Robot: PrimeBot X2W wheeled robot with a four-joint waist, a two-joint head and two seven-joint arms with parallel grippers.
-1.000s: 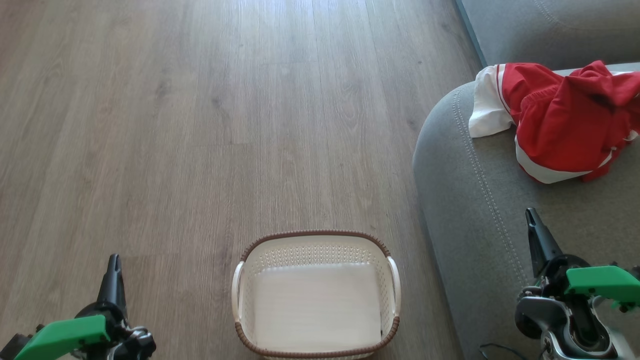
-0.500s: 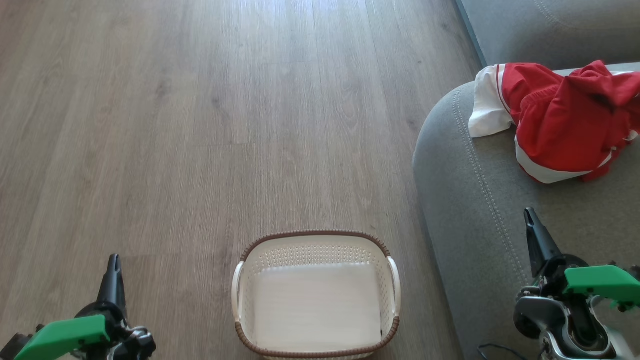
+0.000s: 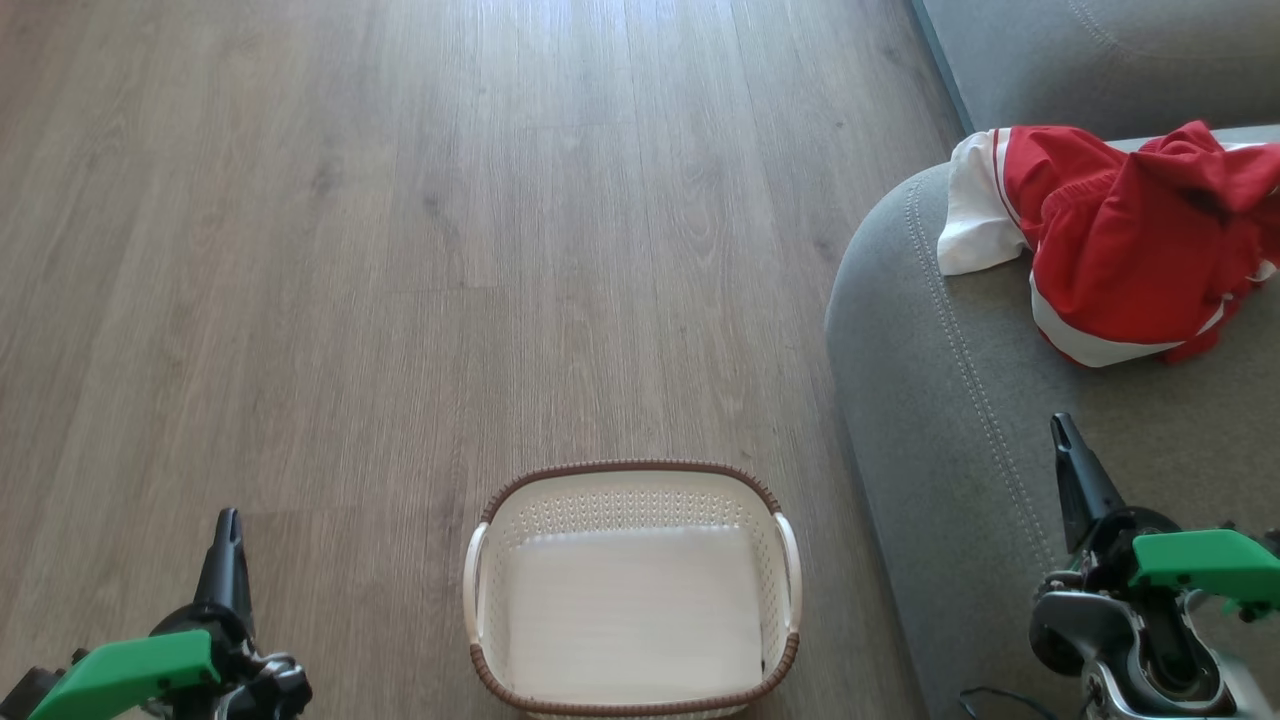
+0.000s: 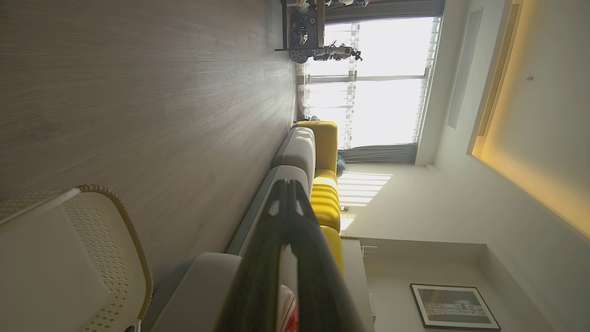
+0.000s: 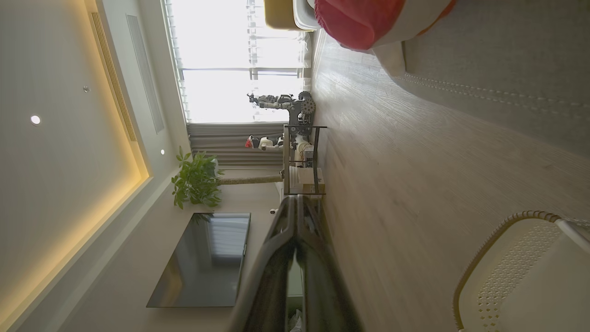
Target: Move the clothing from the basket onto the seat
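The red clothing (image 3: 1130, 240) with white trim lies bunched on the grey seat (image 3: 950, 400) at the right; it also shows in the right wrist view as clothing (image 5: 364, 20) at the top. The cream basket (image 3: 632, 590) with its brown rim stands on the floor at bottom centre, and nothing lies inside it. My left gripper (image 3: 228, 522) hovers shut at lower left, apart from the basket (image 4: 110, 258). Over the seat's near part my right gripper (image 3: 1058, 428) is shut and holds nothing. Both wrist views show closed fingertips, left gripper (image 4: 286, 184) and right gripper (image 5: 296, 198).
Wooden plank floor (image 3: 450, 250) spreads wide to the left and ahead of the basket. The sofa back (image 3: 1100, 60) rises at top right. Far off stand a metal shelf (image 5: 302, 161), a potted plant (image 5: 196, 180), a television (image 5: 203, 258) and yellow cushions (image 4: 325, 184).
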